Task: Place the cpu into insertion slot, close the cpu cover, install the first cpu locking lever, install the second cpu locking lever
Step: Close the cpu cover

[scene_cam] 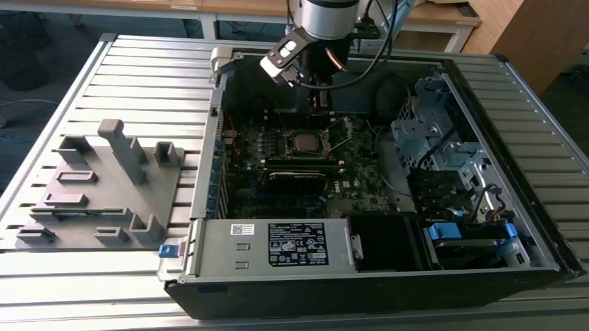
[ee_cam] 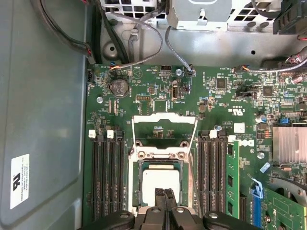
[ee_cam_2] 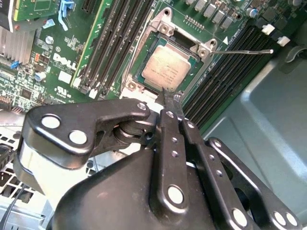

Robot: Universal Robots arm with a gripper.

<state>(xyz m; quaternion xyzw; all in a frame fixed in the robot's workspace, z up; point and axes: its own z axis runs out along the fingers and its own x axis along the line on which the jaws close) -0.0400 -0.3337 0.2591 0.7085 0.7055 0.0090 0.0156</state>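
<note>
One square, dull-silver cpu [ee_cam: 160, 184] sits in the single insertion slot [ee_cam: 139, 184]. One windowed metal cpu cover [ee_cam: 163, 116] stands flipped open beside it. The black pincer [ee_cam: 164, 191] hovers over the chip, its tips narrowed together. The open computer case [scene_cam: 368, 303] rests on a ribbed grey metal counter [scene_cam: 138, 76].
</note>
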